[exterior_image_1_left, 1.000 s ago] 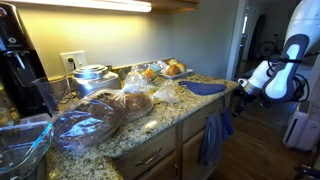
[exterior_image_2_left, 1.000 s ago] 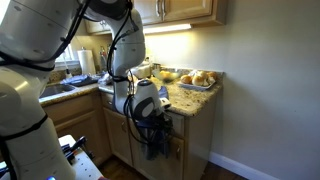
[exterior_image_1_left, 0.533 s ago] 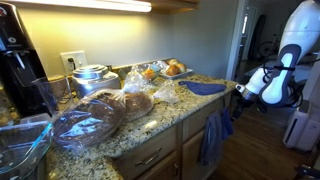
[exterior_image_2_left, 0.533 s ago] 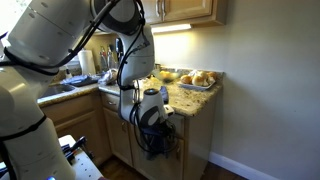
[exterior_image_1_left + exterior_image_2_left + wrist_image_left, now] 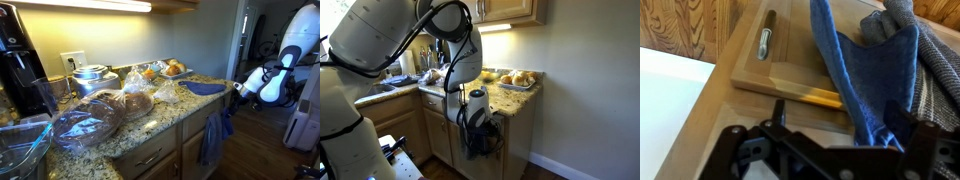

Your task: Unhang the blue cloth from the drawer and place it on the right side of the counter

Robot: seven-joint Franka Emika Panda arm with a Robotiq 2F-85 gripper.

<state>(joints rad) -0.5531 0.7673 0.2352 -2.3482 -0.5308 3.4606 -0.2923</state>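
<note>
The blue cloth hangs from the top edge of a wooden drawer at the counter's end; it fills the middle of the wrist view. My gripper is below the counter edge, just beside the cloth's top. In the wrist view the gripper is open, with one dark finger on each side of the cloth's hanging fold. In an exterior view my gripper is in front of the cabinet and hides the cloth.
A second blue cloth lies on the granite counter near its end. A tray of bread rolls, bagged bread and glass bowls crowd the counter. The drawer handle and a grey towel flank the cloth.
The arm has moved in toward the cabinet front and the hanging cloth. The cloth still hangs from the drawer.
</note>
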